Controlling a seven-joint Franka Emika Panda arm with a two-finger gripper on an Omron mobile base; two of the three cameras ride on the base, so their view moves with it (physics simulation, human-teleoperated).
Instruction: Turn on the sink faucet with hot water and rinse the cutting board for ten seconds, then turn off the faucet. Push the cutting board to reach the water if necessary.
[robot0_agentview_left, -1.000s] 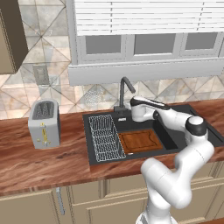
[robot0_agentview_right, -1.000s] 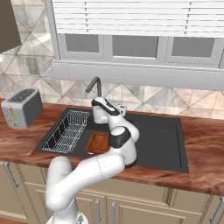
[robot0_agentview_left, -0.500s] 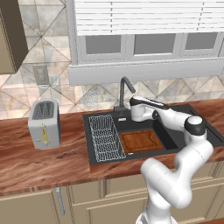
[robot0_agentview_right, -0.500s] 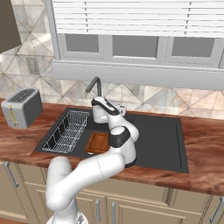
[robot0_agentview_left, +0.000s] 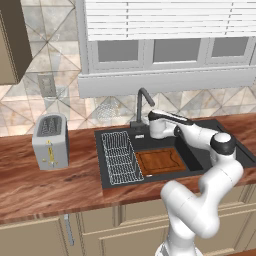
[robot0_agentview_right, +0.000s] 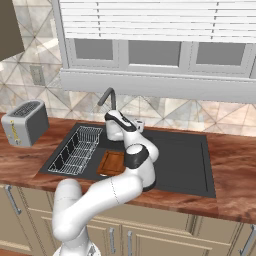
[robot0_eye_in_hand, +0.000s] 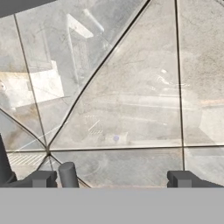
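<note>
Faucet (robot0_agentview_left: 143, 106) lever just beside spread, empty pincer (robot0_eye_in_hand: 114, 178), risking a glancing miss or a cold-side turn, leaving cutting board (robot0_agentview_left: 161, 161) dry in sink (robot0_agentview_left: 205, 131).

Right part of the cutting board (robot0_agentview_right: 113, 162) behind the arm; faucet lever hidden.

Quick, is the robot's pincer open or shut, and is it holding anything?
Pincer: open, holding nothing, up by the faucet.
</note>
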